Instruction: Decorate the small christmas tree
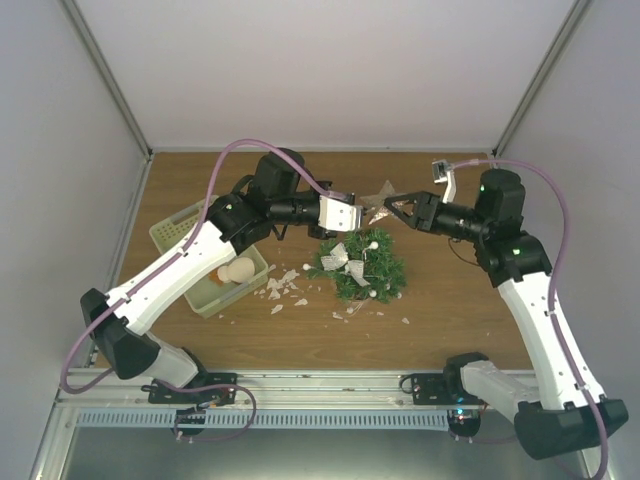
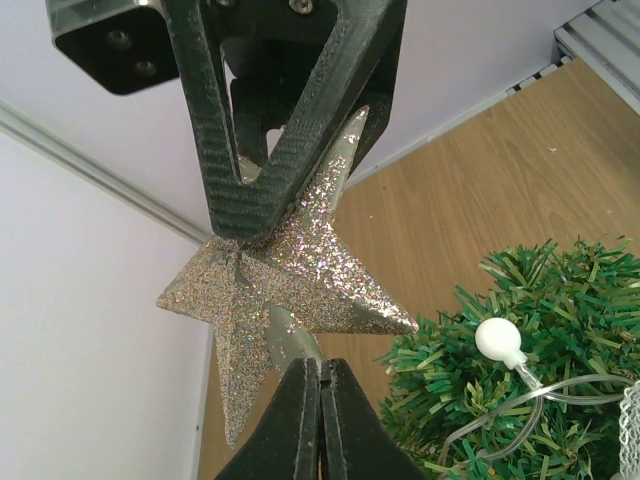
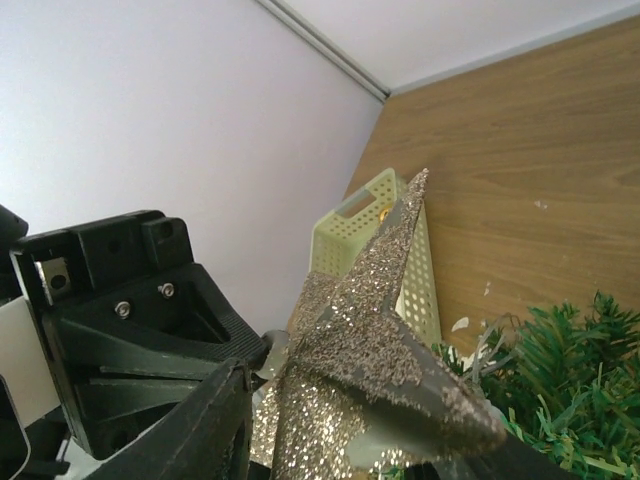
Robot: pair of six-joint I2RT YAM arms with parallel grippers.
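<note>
Wooden table (image 1: 460,300); arms meet near small christmas tree (image 1: 368,266), left hand (image 1: 362,216) clamping glitter star (image 1: 380,196), right hand closing on it

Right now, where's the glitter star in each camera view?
Top external: glitter star just above centre.
Left wrist: centre-left.
Right wrist: bottom centre.
Shared landmark: small christmas tree, beside the star in every view.
</note>
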